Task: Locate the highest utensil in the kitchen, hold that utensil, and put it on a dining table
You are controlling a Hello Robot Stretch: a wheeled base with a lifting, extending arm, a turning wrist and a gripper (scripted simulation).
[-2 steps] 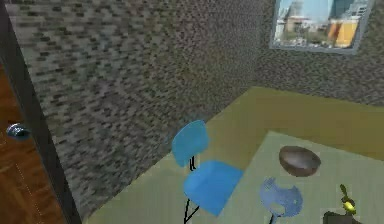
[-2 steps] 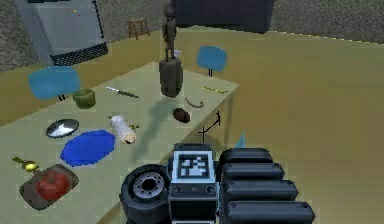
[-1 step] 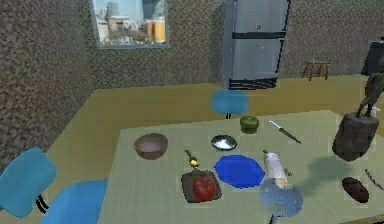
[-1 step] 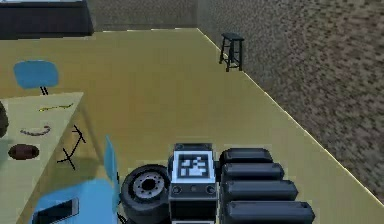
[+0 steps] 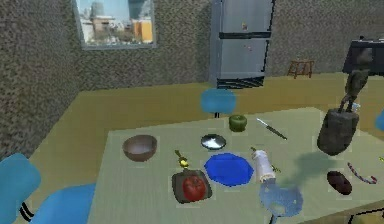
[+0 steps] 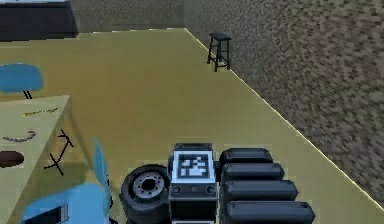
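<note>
Gripper [image 6: 60,153] lower centre, clear of the table [image 6: 30,125] edge, its grip state cannot be told, stool [image 6: 219,48] upper centre

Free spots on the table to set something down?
Bare table at the forward view's near left, below the bowl. Also between knife and statue. Crowded around the blue plate, white bottle and glass.
</note>
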